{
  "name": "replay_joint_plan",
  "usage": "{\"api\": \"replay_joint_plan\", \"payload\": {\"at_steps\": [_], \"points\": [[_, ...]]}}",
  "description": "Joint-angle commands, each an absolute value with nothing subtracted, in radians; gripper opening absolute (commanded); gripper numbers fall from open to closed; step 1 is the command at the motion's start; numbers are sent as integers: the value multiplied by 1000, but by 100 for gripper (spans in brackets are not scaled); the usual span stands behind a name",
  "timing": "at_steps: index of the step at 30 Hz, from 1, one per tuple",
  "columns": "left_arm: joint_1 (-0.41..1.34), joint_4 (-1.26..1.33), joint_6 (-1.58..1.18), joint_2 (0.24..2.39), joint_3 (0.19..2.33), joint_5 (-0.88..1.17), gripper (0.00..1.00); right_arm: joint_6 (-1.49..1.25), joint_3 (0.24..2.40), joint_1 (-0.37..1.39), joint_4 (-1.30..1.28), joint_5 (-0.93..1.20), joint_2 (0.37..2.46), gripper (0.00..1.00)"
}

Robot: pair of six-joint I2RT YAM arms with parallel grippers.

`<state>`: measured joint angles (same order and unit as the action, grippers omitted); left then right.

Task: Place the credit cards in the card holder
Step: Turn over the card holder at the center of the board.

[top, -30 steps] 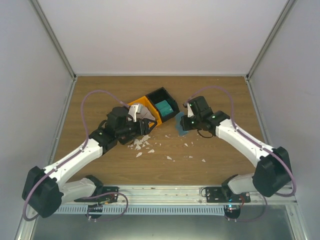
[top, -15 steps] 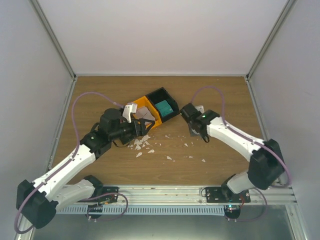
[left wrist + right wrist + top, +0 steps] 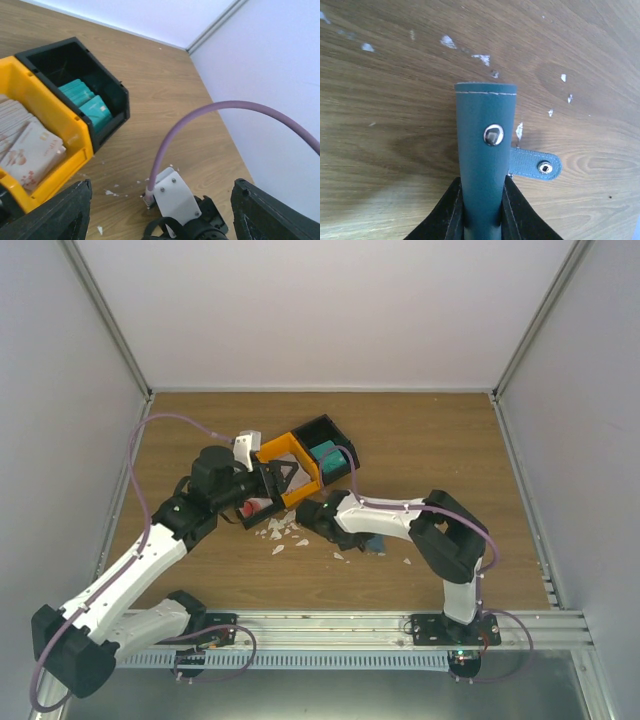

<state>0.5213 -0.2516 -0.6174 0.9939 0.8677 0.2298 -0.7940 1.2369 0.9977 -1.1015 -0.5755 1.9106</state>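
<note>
A black bin with the teal stack sits at one to two o'clock of the yellow bin [image 3: 75, 135] — the credit cards [image 3: 30, 152] lie in the yellow one. The left gripper [image 3: 268, 483] hangs at its eight o'clock side, jaws apart. The right arm folds across toward nine o'clock, the right gripper [image 3: 482, 220] clamped on the card holder [image 3: 485, 145].

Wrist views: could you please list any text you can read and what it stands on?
None is legible.
credit cards in the yellow bin: red print, too blurred.
teal stack: faint marks, too small.
card holder: no lettering, only snaps.
</note>
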Motion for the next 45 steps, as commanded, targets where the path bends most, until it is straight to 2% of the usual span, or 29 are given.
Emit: {"api": "replay_joint_plan", "payload": {"at_steps": [1, 3, 4, 6, 7, 11, 14, 18, 22, 27, 31, 35, 40, 45], "points": [[494, -245, -596, 967, 871, 172, 77, -802, 1237, 1016, -893, -345, 1947, 10], [479, -242, -577, 957, 863, 173, 80, -781, 1231, 1009, -847, -310, 1941, 16], [473, -246, -563, 958, 863, 176, 84, -770, 1224, 1005, -821, -285, 1930, 20], [461, -263, -535, 969, 871, 182, 97, -754, 1210, 996, -770, -248, 1906, 30], [455, -271, -524, 976, 875, 183, 99, -738, 1205, 991, -739, -217, 1892, 36], [434, -299, -508, 1010, 885, 196, 99, -705, 1163, 962, -623, -109, 1810, 48], [424, -291, -499, 1033, 874, 251, 99, -703, 1101, 930, -540, -48, 1717, 51], [425, -269, -516, 1066, 841, 382, 94, -718, 1019, 886, -477, -52, 1547, 51], [451, -192, -568, 1099, 772, 512, 86, -756, 950, 831, -546, -149, 1408, 50], [535, -84, -648, 1149, 688, 544, 84, -773, 879, 735, -693, -204, 1325, 47], [613, -68, -661, 1260, 674, 512, 82, -738, 789, 684, -639, -110, 1283, 45], [654, -108, -663, 1386, 700, 489, 75, -712, 754, 665, -566, -32, 1291, 36], [687, -102, -659, 1463, 716, 484, 66, -713, 757, 661, -546, -25, 1330, 17], [689, -98, -654, 1503, 721, 475, 61, -700, 756, 661, -526, -4, 1347, 13]]}}
